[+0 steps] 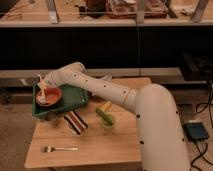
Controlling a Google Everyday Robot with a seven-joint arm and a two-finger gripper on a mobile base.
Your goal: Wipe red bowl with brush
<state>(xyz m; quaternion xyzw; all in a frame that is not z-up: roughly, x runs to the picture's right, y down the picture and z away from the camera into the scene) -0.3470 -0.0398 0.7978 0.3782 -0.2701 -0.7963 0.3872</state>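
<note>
Single camera view, looking down on a wooden table in front of dark shelving. Green tray: lying at the table's back left corner, its left edge overhanging the table. Red bowl: sitting upright inside the tray, in the tray's left half, near the left wall. Brush: standing tilted in the red bowl, whitish head down against the bowl's inner surface, pale handle rising up and to the left above the bowl's rim. Gripper: hanging just above the back rim of the red bowl, at the upper end of the brush handle, so the brush is lying directly below the jaws and running up into them; the jaws are clenched on the handle. White arm: reaching from the right side of the table across the tray toward the bowl, its large lower segment filling the right of the view. Striped cloth: lying on the table just in front of the tray. Light green cup: standing to the right of the tray, a yellow-green utensil just behind it. Metal fork: lying well in front of the tray, near the table's front left edge.
</note>
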